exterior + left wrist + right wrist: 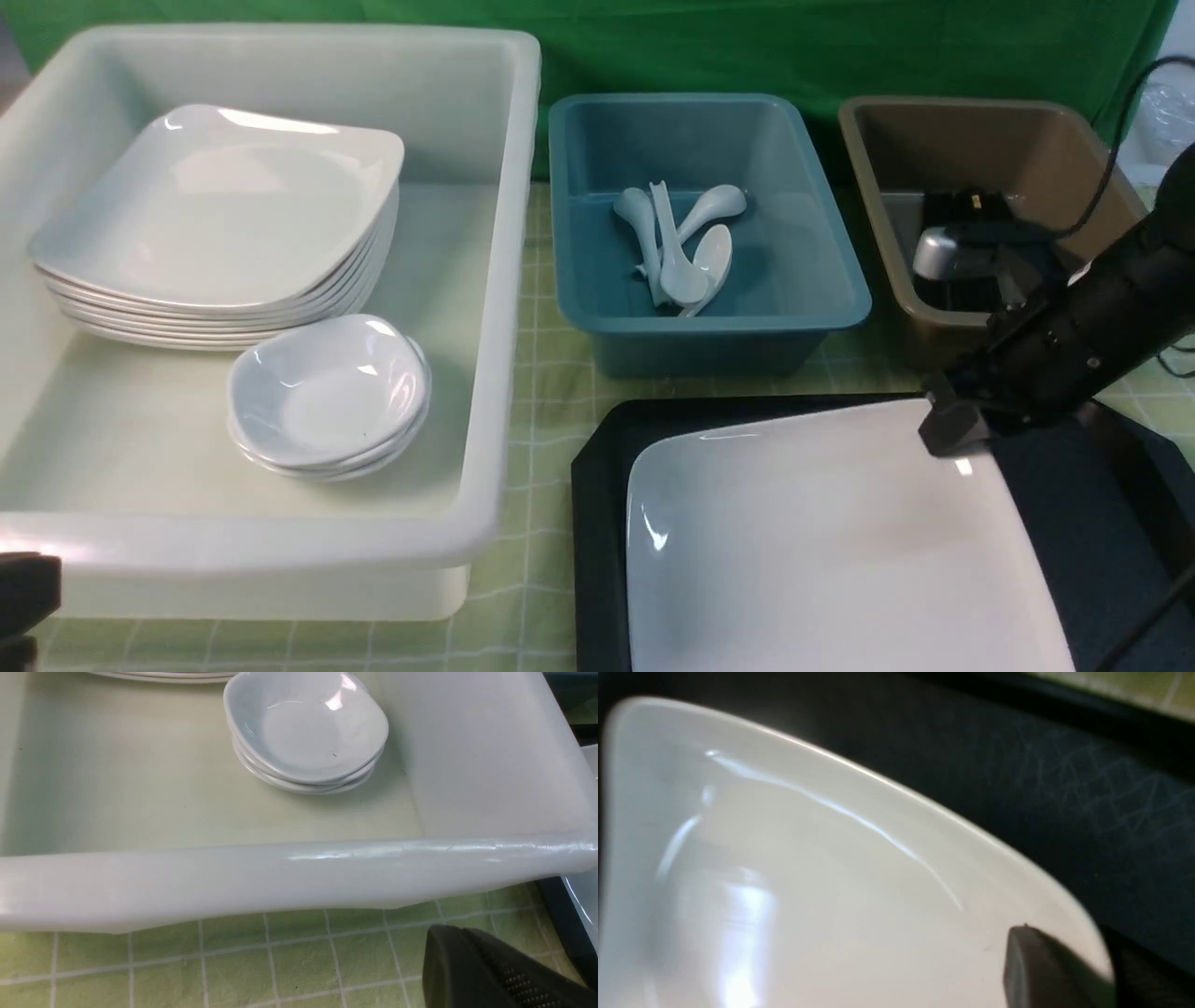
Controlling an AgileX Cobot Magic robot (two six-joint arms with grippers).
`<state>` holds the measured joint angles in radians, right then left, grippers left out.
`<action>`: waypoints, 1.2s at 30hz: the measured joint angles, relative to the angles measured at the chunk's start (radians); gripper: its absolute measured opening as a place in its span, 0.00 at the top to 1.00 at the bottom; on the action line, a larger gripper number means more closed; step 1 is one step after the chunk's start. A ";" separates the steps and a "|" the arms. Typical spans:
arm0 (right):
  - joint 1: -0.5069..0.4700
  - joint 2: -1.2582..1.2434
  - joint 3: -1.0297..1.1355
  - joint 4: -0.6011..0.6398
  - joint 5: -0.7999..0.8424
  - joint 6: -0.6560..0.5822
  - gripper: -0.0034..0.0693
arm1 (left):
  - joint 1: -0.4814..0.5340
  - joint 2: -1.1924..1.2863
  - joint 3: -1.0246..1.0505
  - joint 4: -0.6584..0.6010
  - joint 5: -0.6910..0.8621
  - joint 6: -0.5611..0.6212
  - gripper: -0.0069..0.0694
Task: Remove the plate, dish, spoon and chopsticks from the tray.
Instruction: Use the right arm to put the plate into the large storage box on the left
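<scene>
The large white plate (822,541) lies on the black tray (597,523) at the near right. My right gripper (948,429) is at the plate's far right corner. In the right wrist view one finger lies on top of the plate (808,896) and the other is under its rim, so the right gripper (1064,947) is closing on it. My left gripper (448,938) is shut and empty, high over the cloth in front of the white bin (233,882). No spoon, chopsticks or small dish shows on the tray.
The white bin (504,280) at the left holds a stack of large plates (219,215) and a stack of small dishes (327,397). The blue bin (822,280) holds several spoons (681,243). The brown bin (868,187) stands behind my right arm.
</scene>
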<state>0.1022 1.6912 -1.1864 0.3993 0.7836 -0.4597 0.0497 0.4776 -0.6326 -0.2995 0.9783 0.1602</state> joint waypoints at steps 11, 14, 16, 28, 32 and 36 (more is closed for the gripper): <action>0.001 -0.311 -0.022 -0.022 0.027 0.031 0.87 | 0.000 0.000 0.000 0.032 -0.022 -0.009 0.91; 0.001 -0.339 -0.114 -0.026 0.037 0.041 0.87 | 0.000 0.000 0.000 0.097 -0.057 -0.075 0.91; 0.001 -0.341 -0.173 -0.008 0.038 0.046 0.87 | 0.000 0.000 0.000 0.121 -0.066 -0.098 0.91; 0.167 -0.089 -0.795 0.164 -0.013 0.092 0.87 | 0.000 0.178 -0.001 -0.004 -0.393 -0.105 0.91; 0.247 0.053 -0.945 0.168 -0.081 0.130 0.87 | 0.000 0.269 -0.028 -0.094 -0.484 -0.038 0.91; 0.324 0.201 -1.062 0.170 -0.201 0.174 0.87 | 0.000 0.335 -0.078 -0.116 -0.563 -0.024 0.91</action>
<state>0.4259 1.8920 -2.2483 0.5696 0.5825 -0.2853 0.0497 0.8126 -0.7110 -0.4152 0.4154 0.1362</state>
